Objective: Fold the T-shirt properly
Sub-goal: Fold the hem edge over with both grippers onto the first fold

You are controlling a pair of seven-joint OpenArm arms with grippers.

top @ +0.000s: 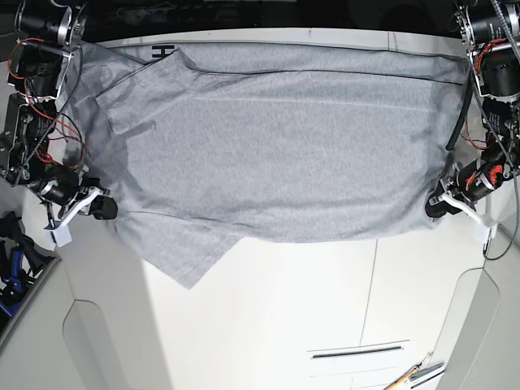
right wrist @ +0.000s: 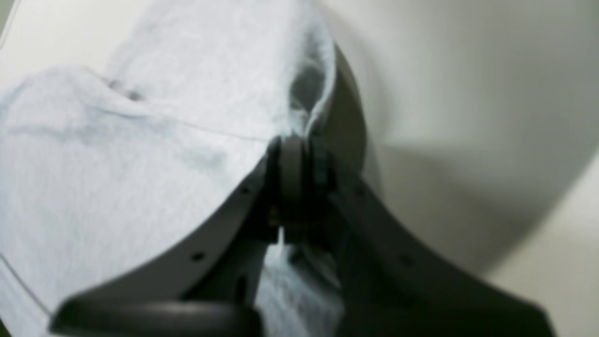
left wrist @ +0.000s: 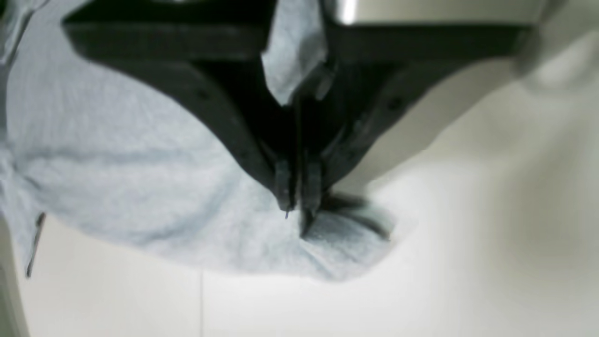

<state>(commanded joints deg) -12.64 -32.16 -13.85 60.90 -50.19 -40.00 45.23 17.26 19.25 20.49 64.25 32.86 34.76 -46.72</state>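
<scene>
Both grippers are pinching the T-shirt's opposite edges, holding it stretched across the table.

In the left wrist view, the left gripper (left wrist: 297, 206) is clenching the T-shirt (left wrist: 140, 154) at a dark-marked edge, probably to keep it taut. In the right wrist view, the right gripper (right wrist: 295, 154) is clamping a bunched seam of the shirt (right wrist: 117, 164). In the base view, the shirt (top: 284, 146) is lying spread over the white table (top: 309, 301), one sleeve trailing forward; no containers are showing.

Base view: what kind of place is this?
Probably a robotics lab bench: a white table, exposed wiring on the arm beside it, and a T-shirt stretched between two claws.
</scene>
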